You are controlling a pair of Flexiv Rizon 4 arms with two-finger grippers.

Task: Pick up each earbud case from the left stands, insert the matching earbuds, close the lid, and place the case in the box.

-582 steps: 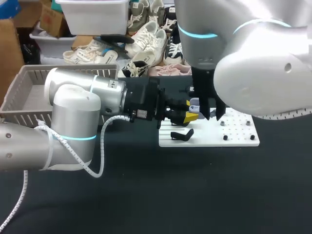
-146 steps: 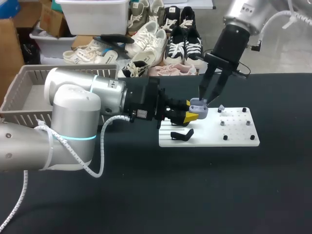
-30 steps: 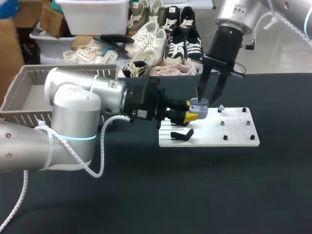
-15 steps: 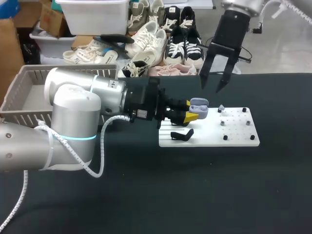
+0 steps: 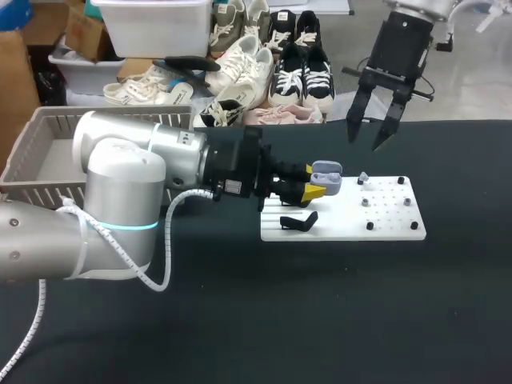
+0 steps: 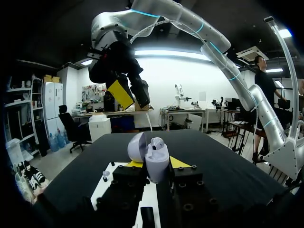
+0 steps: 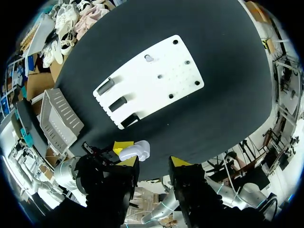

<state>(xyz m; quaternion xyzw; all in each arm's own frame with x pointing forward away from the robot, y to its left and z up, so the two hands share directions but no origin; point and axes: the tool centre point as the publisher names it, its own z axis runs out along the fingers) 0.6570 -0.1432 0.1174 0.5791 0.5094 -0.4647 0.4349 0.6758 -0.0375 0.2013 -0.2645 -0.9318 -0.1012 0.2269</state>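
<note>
now left fingers (image 5: 314,191) clamp the open earbud case (image 5: 326,177), right fingers (image 5: 354,120) spread apart

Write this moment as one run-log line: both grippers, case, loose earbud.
left gripper: shut on case | case: lid open | right gripper: open, empty, raised | earbud: on board

The earbud case (image 5: 326,178) is smooth, glossy lilac plastic. The white board (image 5: 392,222) looks like matt plastic. The table (image 5: 320,320) has a dark, matt, cloth-like surface. The left arm (image 5: 120,172) has a satin silver shell, and the basket (image 5: 32,194) is slatted grey plastic
</note>
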